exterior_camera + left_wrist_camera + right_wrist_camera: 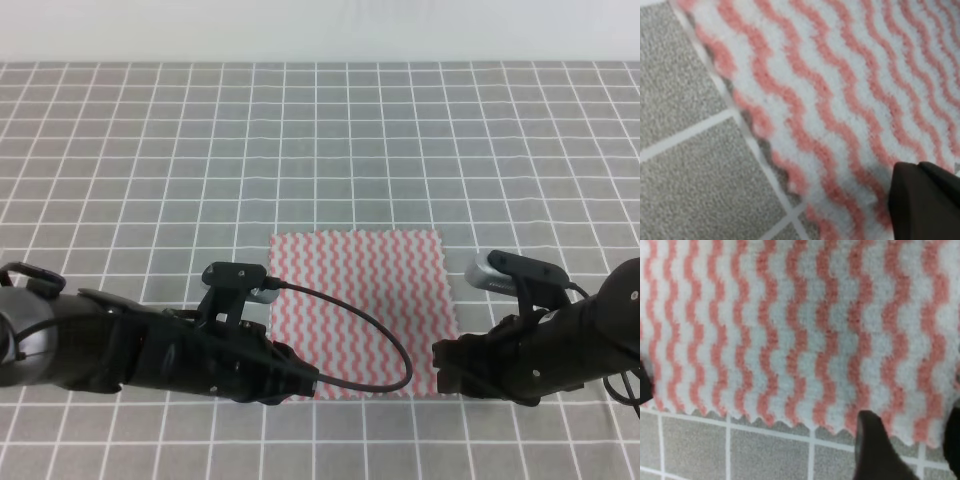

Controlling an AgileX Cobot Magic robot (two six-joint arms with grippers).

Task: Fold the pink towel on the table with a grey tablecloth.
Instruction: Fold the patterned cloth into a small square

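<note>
Right wrist: right tool (912,440) apart over pink towel (800,330) edge; left tool (300,383) unclear.

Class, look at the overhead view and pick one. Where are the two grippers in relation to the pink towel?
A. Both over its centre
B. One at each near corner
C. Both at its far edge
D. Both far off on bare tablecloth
B: the left gripper sits at the near left corner of the pink towel and the right gripper at its near right corner, while the towel lies flat and unfolded.
</note>
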